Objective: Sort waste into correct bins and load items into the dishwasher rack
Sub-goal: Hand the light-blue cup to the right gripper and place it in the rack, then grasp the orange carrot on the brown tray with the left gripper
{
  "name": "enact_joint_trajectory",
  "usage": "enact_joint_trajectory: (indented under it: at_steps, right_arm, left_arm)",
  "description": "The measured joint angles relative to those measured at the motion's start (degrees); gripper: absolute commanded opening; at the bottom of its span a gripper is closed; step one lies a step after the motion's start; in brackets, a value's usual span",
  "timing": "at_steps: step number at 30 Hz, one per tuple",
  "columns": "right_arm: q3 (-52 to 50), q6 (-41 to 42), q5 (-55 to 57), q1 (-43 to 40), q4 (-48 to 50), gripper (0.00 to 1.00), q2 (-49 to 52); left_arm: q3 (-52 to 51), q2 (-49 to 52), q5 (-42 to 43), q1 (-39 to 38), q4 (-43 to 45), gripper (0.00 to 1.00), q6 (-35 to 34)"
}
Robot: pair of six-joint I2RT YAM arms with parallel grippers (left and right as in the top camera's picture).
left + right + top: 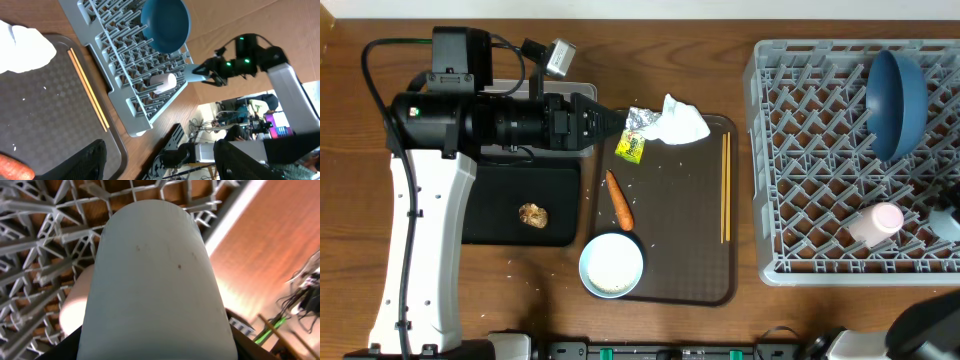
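Observation:
My left gripper (618, 122) is open and empty, above the brown tray's far left corner beside the yellow-green and silver wrapper (631, 143) and the crumpled tissue (682, 122); its fingers frame the left wrist view (165, 167). The carrot (619, 199), light-blue bowl (612, 265) and chopsticks (725, 186) lie on the brown tray. The brown food lump (533, 214) sits in the black tray (495, 200). The clear tub (582, 90) is mostly hidden under the left arm. My right gripper (210, 67) is opening around the small blue cup (155, 280) over the rack's (800, 150) near right corner.
The dark blue dish (896, 98) stands in the rack's far right part, and the pink cup (877, 222) lies near its front, beside the blue cup. The brown tray (690, 250) has a few white rice grains (650, 240). The left arm's base fills the table's left side.

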Motion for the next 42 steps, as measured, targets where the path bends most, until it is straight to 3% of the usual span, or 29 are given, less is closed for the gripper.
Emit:
enact_joint_trajectory:
  at_steps: [4,9,14,20,22,29,35,42]
  right_arm:
    - [-0.02,-0.04,-1.81,-0.22,1.73,0.83,3.65]
    - [0.04,-0.96,-3.26,-0.22,2.80,0.89,4.90]
    - [1.60,-1.95,-5.97,0.20,2.89,0.91,3.23]
    - [3.80,-5.27,-17.62,4.74,7.56,0.91,-7.37]
    - [4.24,-5.88,-21.31,7.26,9.31,0.91,-11.45]
    - [4.92,-6.25,-27.85,15.06,11.87,0.92,-18.71]
    - [4.90,-5.88,-28.74,16.17,11.39,0.91,-17.57]
    - [4.87,-5.75,-28.98,16.90,9.81,0.91,-16.70]
  left_arm:
    - [0.00,0.00,-0.02,0.00,-0.50,0.70,0.00]
    - [0.00,0.00,-0.44,0.00,-1.51,0.70,0.00]
    - [0.00,0.00,-4.35,-0.13,-2.45,0.70,0.00]
    - [0.00,0.00,-12.96,-2.51,-4.79,0.68,0.00]
    - [0.00,0.00,-17.09,-3.98,-7.10,0.61,-0.13]
    - [-3.87,-0.42,-37.38,-13.51,-12.68,0.61,-2.93]
    - [-19.89,-0.22,-52.13,-23.34,0.17,0.60,-14.73]
    - [-32.26,1.88,-56.89,-26.40,13.51,0.59,-24.55]
